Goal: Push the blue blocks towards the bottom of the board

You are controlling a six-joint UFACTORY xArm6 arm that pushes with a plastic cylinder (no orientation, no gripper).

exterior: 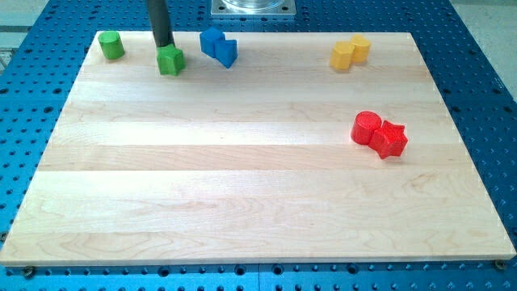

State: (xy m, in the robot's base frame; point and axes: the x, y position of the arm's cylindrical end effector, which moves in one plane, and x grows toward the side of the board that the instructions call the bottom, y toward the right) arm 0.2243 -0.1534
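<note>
Two blue blocks touch each other near the view's top, left of centre: a blue block and a blue wedge-like block just right and below it. My tip stands at the top left, right behind a green block and touching its top edge. The tip is about sixty pixels to the left of the blue blocks.
A green cylinder sits at the top left corner. Two yellow blocks touch at the top right. A red cylinder and a red star-like block touch at the right. The wooden board lies on a blue perforated table.
</note>
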